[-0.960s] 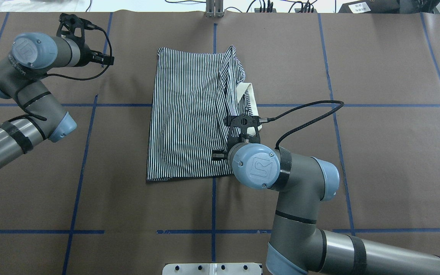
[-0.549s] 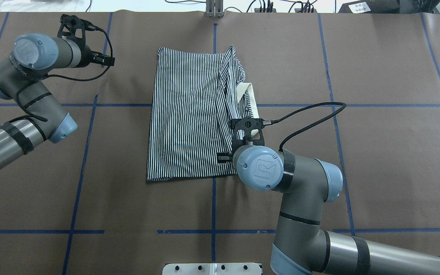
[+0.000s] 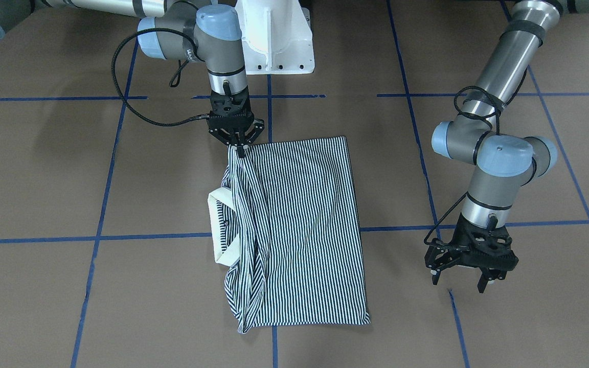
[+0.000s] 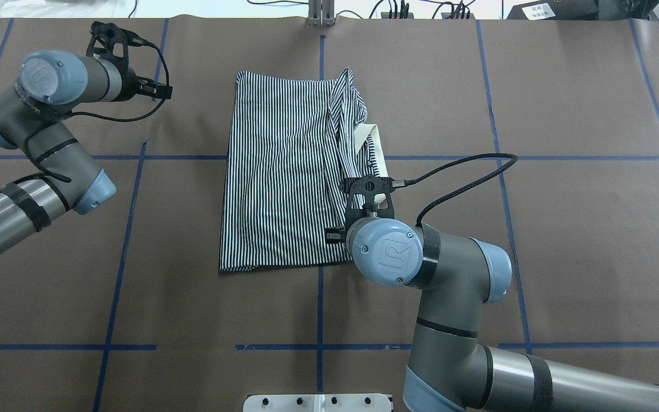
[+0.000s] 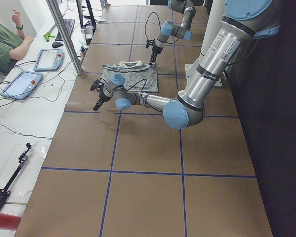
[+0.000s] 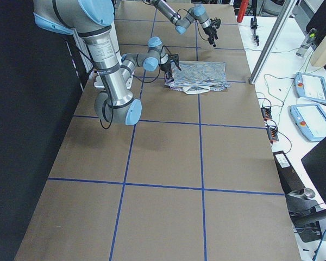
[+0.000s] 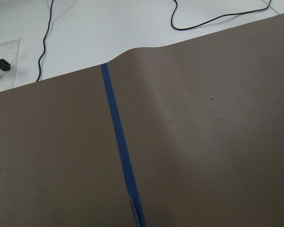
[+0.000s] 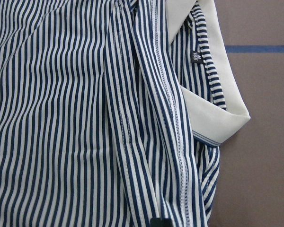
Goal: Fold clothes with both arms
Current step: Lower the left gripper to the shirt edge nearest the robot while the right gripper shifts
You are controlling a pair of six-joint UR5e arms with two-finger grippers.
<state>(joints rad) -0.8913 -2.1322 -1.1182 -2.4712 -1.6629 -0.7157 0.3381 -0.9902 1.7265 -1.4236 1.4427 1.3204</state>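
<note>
**Right gripper pinched on the shirt's edge, left gripper open off to the side**

The striped polo shirt lies near the middle of the brown-papered table. It is folded into a long rectangle with the stripes running lengthwise. Its cream collar sticks out from the long side towards the robot's right, next to a rumpled ridge of doubled fabric that runs along that edge. The right wrist camera looks straight down on this ridge and shows a small dark size label inside the neck.

The right arm reaches in over the shirt corner nearest the robot. The right gripper points down there, with its fingers drawn together to a single tip on the end of the fabric ridge (the wrist view shows only a dark sliver at the bottom edge, so the grip is judged from the front view).

The left arm is bent over bare table, well apart from the shirt. The left gripper hangs above the paper near one of the blue tape lines. Its fingers are spread wide and there is nothing between them. Its wrist camera shows only paper, tape and the table's far edge.
</note>
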